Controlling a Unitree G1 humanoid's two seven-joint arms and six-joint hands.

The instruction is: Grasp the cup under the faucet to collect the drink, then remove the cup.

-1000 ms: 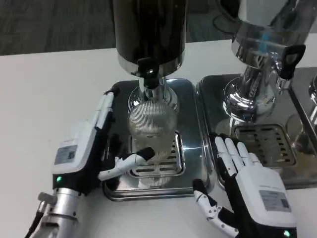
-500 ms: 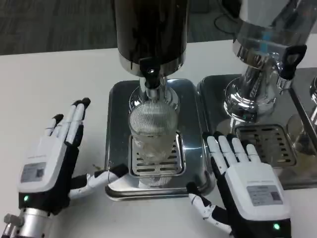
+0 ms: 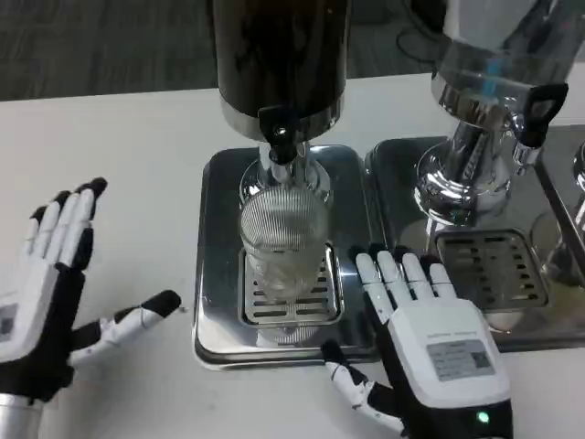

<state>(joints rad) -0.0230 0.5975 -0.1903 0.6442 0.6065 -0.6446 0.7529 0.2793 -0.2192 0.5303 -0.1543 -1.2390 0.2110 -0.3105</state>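
Each robot hand, left (image 3: 41,302) and right (image 3: 430,352), lies spread and holds nothing over the white table (image 3: 119,155).

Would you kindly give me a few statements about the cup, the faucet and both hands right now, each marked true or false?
1. The cup stands on the drip grate under the black faucet. True.
2. The left hand grips the cup. False: it lies open on the white table, apart from the cup.
3. The right hand is open, to the right of the cup. True.
4. The cup lies on its side. False: it stands upright.
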